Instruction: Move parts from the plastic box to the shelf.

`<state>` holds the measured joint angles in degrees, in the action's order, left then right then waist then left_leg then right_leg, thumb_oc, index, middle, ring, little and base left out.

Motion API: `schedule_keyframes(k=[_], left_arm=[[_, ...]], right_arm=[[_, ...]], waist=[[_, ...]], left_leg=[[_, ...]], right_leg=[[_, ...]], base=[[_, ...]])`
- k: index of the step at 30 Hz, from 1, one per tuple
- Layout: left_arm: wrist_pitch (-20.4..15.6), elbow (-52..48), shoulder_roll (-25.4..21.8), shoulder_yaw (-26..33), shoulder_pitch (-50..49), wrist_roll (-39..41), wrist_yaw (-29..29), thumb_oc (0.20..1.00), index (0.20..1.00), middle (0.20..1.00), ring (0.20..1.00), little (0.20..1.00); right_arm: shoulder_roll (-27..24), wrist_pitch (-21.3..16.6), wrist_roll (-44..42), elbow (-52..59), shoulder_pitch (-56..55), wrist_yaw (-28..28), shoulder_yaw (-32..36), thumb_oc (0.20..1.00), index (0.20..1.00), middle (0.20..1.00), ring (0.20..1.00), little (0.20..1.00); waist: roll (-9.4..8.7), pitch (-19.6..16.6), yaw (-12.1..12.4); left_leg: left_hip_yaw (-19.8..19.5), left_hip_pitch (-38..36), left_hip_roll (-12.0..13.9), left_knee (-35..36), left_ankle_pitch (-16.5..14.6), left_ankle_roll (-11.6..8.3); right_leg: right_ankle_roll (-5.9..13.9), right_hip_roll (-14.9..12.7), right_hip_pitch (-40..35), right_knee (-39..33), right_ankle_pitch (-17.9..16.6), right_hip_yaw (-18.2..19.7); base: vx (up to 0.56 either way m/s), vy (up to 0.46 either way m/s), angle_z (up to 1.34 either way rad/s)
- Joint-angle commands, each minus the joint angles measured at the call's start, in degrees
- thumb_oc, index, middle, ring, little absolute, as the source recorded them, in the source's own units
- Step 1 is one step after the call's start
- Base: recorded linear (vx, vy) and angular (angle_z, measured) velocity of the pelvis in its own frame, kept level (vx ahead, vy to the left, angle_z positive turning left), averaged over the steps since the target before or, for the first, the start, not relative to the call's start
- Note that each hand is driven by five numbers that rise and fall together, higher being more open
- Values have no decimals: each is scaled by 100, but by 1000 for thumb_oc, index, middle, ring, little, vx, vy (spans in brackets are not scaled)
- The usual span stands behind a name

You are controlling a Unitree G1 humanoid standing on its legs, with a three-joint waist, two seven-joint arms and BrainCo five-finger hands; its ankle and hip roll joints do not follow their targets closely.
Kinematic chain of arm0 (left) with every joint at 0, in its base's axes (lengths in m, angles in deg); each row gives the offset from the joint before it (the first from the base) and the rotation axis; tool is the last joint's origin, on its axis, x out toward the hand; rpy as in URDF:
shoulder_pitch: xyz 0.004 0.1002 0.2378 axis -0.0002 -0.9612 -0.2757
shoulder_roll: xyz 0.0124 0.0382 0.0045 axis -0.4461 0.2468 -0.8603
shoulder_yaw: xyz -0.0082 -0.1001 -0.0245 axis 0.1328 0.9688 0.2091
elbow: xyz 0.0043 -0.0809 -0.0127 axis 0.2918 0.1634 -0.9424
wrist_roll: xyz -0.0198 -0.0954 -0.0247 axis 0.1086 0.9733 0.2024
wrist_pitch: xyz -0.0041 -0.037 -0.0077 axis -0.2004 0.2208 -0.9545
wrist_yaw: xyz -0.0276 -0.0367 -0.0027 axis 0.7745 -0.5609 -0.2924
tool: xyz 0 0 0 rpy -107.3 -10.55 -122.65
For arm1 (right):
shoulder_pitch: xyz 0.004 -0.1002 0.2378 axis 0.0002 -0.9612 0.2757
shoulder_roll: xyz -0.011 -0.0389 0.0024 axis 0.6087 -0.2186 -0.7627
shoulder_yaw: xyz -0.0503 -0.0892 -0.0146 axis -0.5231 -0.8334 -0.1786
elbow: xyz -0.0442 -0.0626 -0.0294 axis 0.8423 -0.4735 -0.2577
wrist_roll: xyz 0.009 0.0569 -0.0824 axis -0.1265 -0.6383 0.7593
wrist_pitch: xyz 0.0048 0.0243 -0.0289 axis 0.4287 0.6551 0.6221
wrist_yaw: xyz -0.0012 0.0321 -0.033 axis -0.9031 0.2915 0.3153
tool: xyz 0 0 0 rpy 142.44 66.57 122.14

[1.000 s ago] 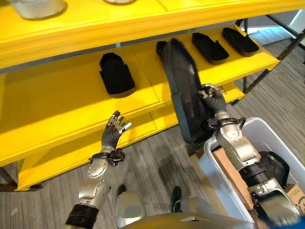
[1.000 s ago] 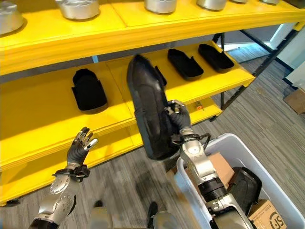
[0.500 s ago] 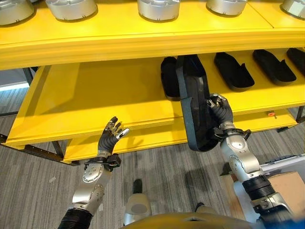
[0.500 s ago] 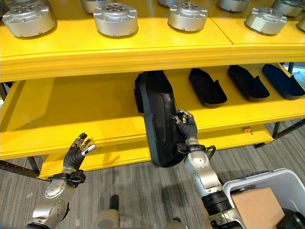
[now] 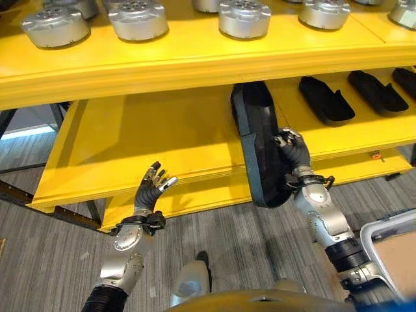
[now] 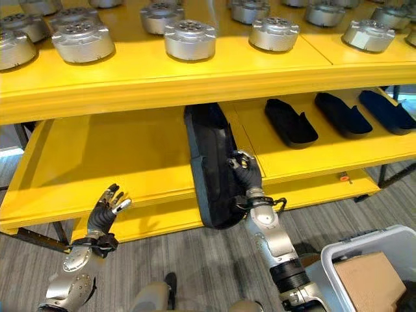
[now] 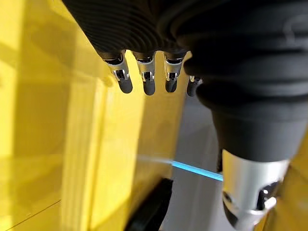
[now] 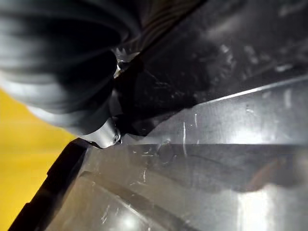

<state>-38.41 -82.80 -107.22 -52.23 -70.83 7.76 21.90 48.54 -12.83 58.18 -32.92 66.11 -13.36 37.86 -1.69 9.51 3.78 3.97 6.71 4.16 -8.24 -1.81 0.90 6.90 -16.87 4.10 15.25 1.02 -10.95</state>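
Note:
A long black plastic part (image 5: 260, 146) is held up in my right hand in front of the yellow middle shelf (image 5: 162, 140), its upper end reaching under the top shelf. My right hand (image 5: 291, 146) is shut on its right rim, and the same part (image 8: 216, 159) shows close up in the right wrist view. My left hand (image 5: 151, 188) is raised in front of the lower shelf edge, fingers (image 7: 144, 79) spread and empty. The white plastic box (image 6: 364, 260) sits on the floor at the lower right with a brown piece (image 6: 367, 283) inside.
Three black parts (image 6: 290, 121) lie in a row on the right of the middle shelf. Several silver round metal parts (image 5: 244, 16) stand on the top shelf (image 5: 195, 55). A lower yellow shelf (image 5: 195, 195) juts out above the grey floor.
The view has swung a little, showing more of the top shelf. My right hand has carried the black part further in, its upper end now under the top shelf. The left hand stays raised.

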Motion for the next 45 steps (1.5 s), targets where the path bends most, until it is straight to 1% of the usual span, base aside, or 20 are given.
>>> schedule_keyframes(k=[1,5,8,16,20,22,23,25,26,27,28,29,30,31,32,33,35,39,44,45], left_arm=[[-271,-453,-6,105,-42,-128,-7,1000,1000,1000,1000,1000],[-303,-340,138,63,-62,-71,-5,1000,1000,1000,1000,1000],[-277,-358,186,60,-96,-77,-48,1000,1000,1000,1000,1000],[-202,-328,274,-12,-157,-31,-88,1000,1000,1000,1000,1000],[-203,-352,351,-5,-241,-17,-75,1000,1000,1000,1000,1000],[-218,-367,376,13,-260,-19,-67,1000,1000,1000,1000,1000],[-221,-394,370,-1,-234,-30,-62,1000,1000,1000,1000,1000],[-231,-429,364,-1,-183,-57,-5,1000,1000,1000,1000,1000],[-221,-445,363,5,-197,-67,14,1000,1000,1000,1000,1000],[-215,-475,360,-3,-204,-47,20,1000,1000,1000,1000,1000],[-207,-496,340,-34,-201,-33,29,1000,1000,1000,1000,1000],[-207,-496,341,-33,-201,-33,29,1000,1000,1000,1000,1000],[-205,-529,254,-115,-145,-48,49,1000,1000,1000,1000,1000],[-191,-471,232,-138,-70,-58,77,1000,1000,1000,1000,1000],[-196,-428,212,-117,-53,5,71,1000,1000,1000,1000,1000],[-199,-417,223,-146,-83,48,82,1000,1000,1000,1000,1000],[-202,-456,220,-154,-95,115,35,1000,1000,1000,1000,1000],[-209,-439,-4,-259,-61,124,-40,1000,1000,1000,1000,1000],[-260,-396,-305,-386,215,154,-39,1000,1000,1000,1000,1000],[-279,-388,-384,-468,276,125,11,1000,1000,1000,1000,1000]], right_arm=[[-66,-319,37,266,706,-27,176,200,200,200,200,200],[-174,-305,142,343,673,-71,126,200,200,200,200,200],[-292,-293,141,434,608,-95,188,200,200,200,200,200],[-481,-312,163,599,324,-153,336,200,200,200,200,200],[-558,-311,169,655,355,-193,253,200,200,200,200,200],[-610,-331,231,737,377,-193,244,200,200,200,200,200],[-637,-340,253,764,432,-185,228,200,200,200,200,200],[-620,-380,220,756,589,-134,140,200,200,200,200,200],[-595,-376,231,690,706,-113,70,200,200,200,200,200],[-588,-359,227,630,767,-87,33,200,200,200,200,200],[-566,-356,184,538,861,-51,-28,200,200,200,200,200],[-566,-357,184,537,862,-51,-29,200,200,200,200,200],[-516,-335,-9,351,1043,49,-137,200,200,200,200,200],[-501,-333,-85,247,1108,105,-132,200,200,200,200,200],[-490,-311,-158,238,1119,100,-146,200,200,200,200,200],[-403,-302,-209,232,1136,72,-239,200,200,200,200,200],[-348,-278,-281,281,1092,30,-195,200,200,200,200,200],[-257,-279,-238,291,1307,33,-282,200,200,200,200,200],[-242,-297,-224,-41,1929,148,-363,200,200,200,200,200],[-178,-269,-542,-343,2262,203,-430,200,200,200,200,200]], waist=[[-57,-47,-74],[-173,-26,-123],[-207,-135,-114],[-245,-257,-174],[-258,-184,-131],[-286,-33,-58],[-290,76,-19],[-292,187,92],[-285,173,88],[-267,148,68],[-234,139,62],[-235,141,65],[-123,193,60],[-69,210,54],[-7,181,46],[52,165,107],[112,160,142],[44,316,322],[-21,467,497],[-61,494,547]], left_leg=[[111,-773,-269,897,-87,128],[92,-850,-245,1029,-21,48],[115,-920,-131,1074,6,-51],[-57,-940,251,850,-25,-337],[-193,-766,309,335,-122,-396],[-312,-399,231,-272,-60,-480],[-491,-116,179,-659,57,-546],[-898,61,61,-745,164,-584],[-965,25,159,-450,177,-582],[-909,-14,389,-173,247,-582],[-832,-63,717,225,502,-610],[-827,-72,718,237,507,-611],[-784,53,1165,741,1003,-644],[-681,29,1227,907,1146,-678],[-602,-108,1238,1026,1006,-687],[-755,-171,1168,1090,935,-671],[-704,-116,1032,969,829,-672],[-719,173,626,356,419,-593],[-673,609,394,-25,259,-591],[-638,712,302,-104,187,-560]], right_leg=[[107,535,391,-897,-530,-173],[129,773,174,-1145,-465,286],[123,767,-29,-1298,-431,39],[-102,1000,-333,-1251,-27,-180],[-249,1089,-370,-1128,161,-141],[-343,1085,-380,-1103,221,-159],[-392,1070,-355,-1057,244,-234],[-423,1057,-278,-948,290,-287],[-407,1043,-218,-863,355,-310],[-393,1017,-183,-799,405,-338],[-379,984,-131,-671,473,-370],[-380,984,-131,-668,475,-367],[-316,836,-9,-349,562,-426],[-289,756,32,-182,605,-473],[-263,742,77,-74,651,-483],[-210,723,104,-38,638,-404],[-169,564,36,-59,600,-435],[15,217,-114,-276,348,-430],[131,23,-123,-679,68,-475],[172,-29,-147,-876,-39,-483]], base=[[38,-8,-17],[47,-64,6],[85,-155,17],[70,-177,16],[29,-159,12],[-59,-138,3],[-118,-111,7],[-78,-71,25],[-3,1,30],[28,58,33],[19,60,23],[7,176,38],[12,201,31],[34,276,23],[71,229,20],[79,264,23],[85,260,6],[42,217,9],[-33,157,21],[3,99,20]])
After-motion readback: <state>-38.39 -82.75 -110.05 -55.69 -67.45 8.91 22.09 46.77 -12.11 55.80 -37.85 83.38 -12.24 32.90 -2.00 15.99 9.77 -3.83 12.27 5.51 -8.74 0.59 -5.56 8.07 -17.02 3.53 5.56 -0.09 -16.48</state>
